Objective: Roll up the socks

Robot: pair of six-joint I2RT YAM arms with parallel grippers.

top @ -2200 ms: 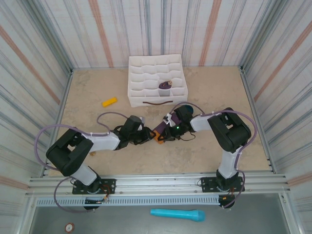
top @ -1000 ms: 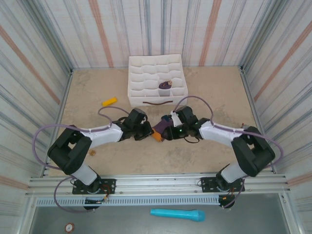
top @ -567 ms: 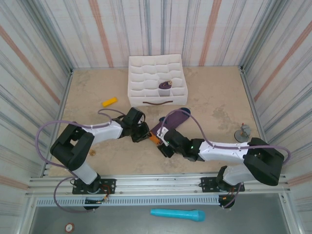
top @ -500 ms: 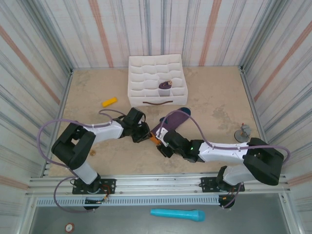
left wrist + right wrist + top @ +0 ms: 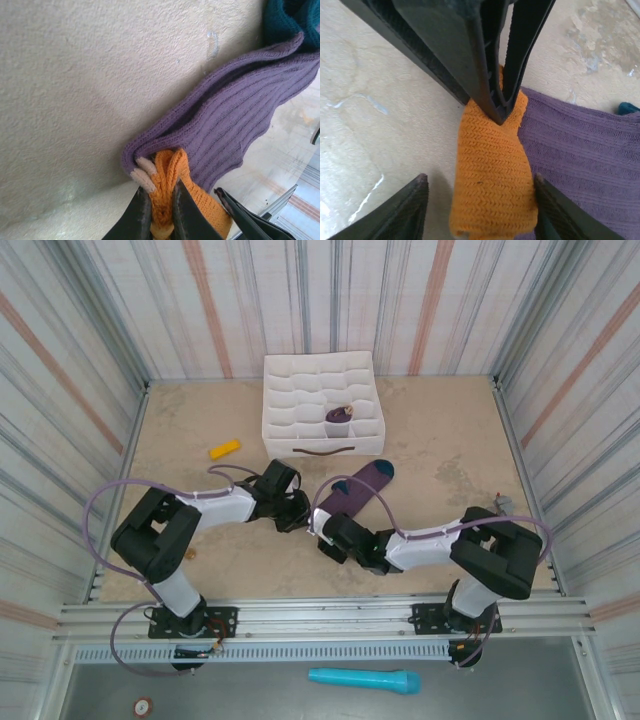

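At the left jaws, a closed pinch on the bunched orange cuff (image 5: 167,195) of one sock (image 5: 345,492), knit squeezed tight between the two tips. At the right jaws, an open stance either side of that same cuff: one tip just beside its edge, the other apart from it over bare worktop (image 5: 450,430). Between them, in the right wrist view, the left tips reaching in from above, nipped onto the cuff's far end.

Beyond the cuff, purple leg flat on the worktop, slanting away from the arms and to the right, ending in a dark teal toe (image 5: 378,470) near the front right corner of a white divided box (image 5: 300,390). In a compartment toward that box's front right, the second sock (image 5: 339,418), bundled. Left of the box and well apart from it, a small yellow stick (image 5: 224,449). On the ledge below the arm bases, a teal tube (image 5: 365,679).
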